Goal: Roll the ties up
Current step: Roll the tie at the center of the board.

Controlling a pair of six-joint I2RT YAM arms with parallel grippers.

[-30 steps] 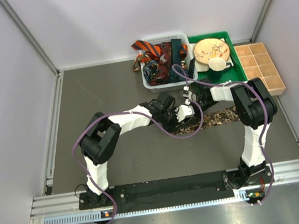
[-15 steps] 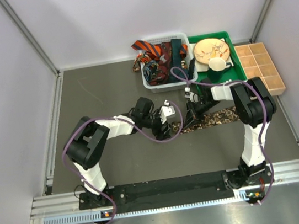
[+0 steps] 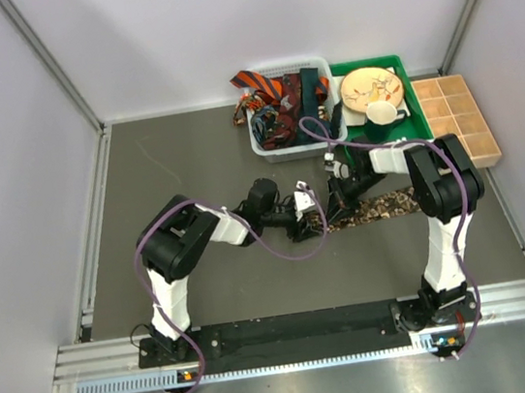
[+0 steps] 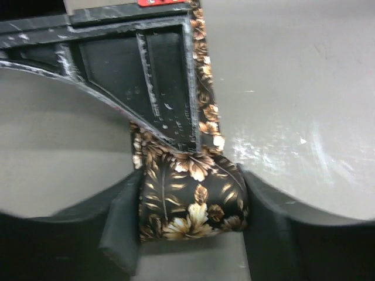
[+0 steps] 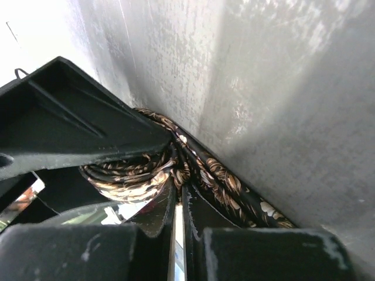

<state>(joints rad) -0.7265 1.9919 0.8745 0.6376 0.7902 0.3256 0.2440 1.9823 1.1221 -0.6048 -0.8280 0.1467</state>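
- Mid-table, pinched between the fingers of the left gripper [image 4: 192, 234]: a short roll [image 4: 187, 199] at one end of the brown-black tie [image 3: 391, 204].
- At the right gripper [image 5: 179, 196], fingers nearly pressed together, tips against the fabric just beside the roll; cannot tell whether any cloth is caught.
- Judged early in the job, though many turns are wound, with only a short rest of this tie lying flat on the table [image 3: 190, 167] and running rightward from the roll.
- Left to do, by the look of it: several more ties [image 3: 272, 92] heaped unrolled in the white basket [image 3: 285, 146] at the far edge, one end draped over its left rim.
- Bare tabletop showing to the left and toward the arm bases; tighter at the far right, with basket, green tray [image 3: 410, 117] and wooden divider box [image 3: 457, 120] near the tie's flat end.
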